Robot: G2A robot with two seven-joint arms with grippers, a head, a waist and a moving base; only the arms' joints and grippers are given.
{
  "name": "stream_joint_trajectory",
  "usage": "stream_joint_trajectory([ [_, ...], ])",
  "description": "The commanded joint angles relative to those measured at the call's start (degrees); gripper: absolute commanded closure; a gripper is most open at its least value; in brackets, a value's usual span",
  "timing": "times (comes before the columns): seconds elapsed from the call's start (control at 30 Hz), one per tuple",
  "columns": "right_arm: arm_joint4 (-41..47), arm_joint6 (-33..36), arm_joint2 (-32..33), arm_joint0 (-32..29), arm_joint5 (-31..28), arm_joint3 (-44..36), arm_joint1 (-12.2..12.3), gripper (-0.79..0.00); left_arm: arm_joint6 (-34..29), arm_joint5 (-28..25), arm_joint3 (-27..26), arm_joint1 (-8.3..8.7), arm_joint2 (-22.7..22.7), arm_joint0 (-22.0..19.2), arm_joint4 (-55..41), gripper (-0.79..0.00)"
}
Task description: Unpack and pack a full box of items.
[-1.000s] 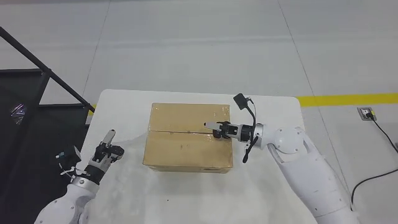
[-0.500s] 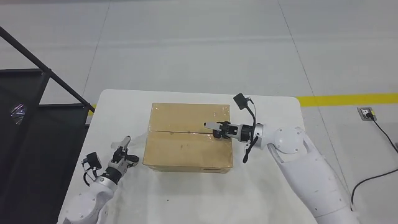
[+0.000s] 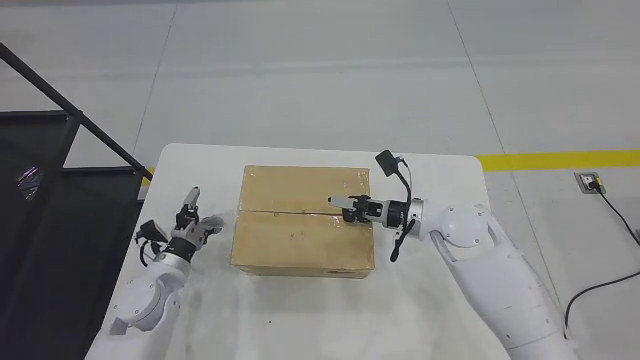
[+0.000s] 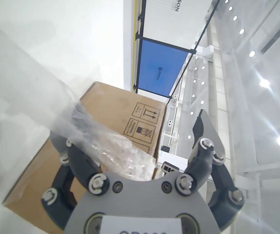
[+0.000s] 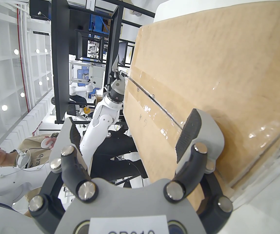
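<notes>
My right gripper (image 5: pixel 130 122) lies over the right end of the closed cardboard box (image 3: pixel 300 225), which stands in the middle of the white table (image 3: pixel 430 310). Its fingers (image 5: pixel 191 132) are spread wide and grip nothing, with one pad just beside the taped seam (image 5: pixel 154 99) of the lid, though I cannot tell whether it touches the cardboard. My left gripper (image 4: pixel 130 127) sits low near the box's left side, its fingers likewise spread wide, with crumpled clear plastic film (image 4: pixel 110 144) lying across one of them, not pinched.
</notes>
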Motion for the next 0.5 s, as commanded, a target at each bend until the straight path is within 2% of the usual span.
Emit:
stream_joint_trajectory([
  [0.0,0.00,0.00,0.00,0.00,0.00,0.00,0.00,-0.785,1.24,-1.22,-2.09,0.00,-0.60,1.05,0.93,-0.785],
  [0.17,0.00,0.00,0.00,0.00,0.00,0.00,0.00,-0.785,4.07,-3.38,-8.29,0.09,-2.62,4.22,3.53,-0.785],
  [0.27,0.00,0.00,0.00,0.00,0.00,0.00,0.00,-0.785,8.08,-4.08,-12.61,0.14,-3.51,6.00,8.44,-0.785],
  [0.47,0.00,0.00,0.00,0.00,0.00,0.00,0.00,-0.785,12.65,-3.33,-19.39,-0.06,-4.09,7.96,13.27,-0.785],
])
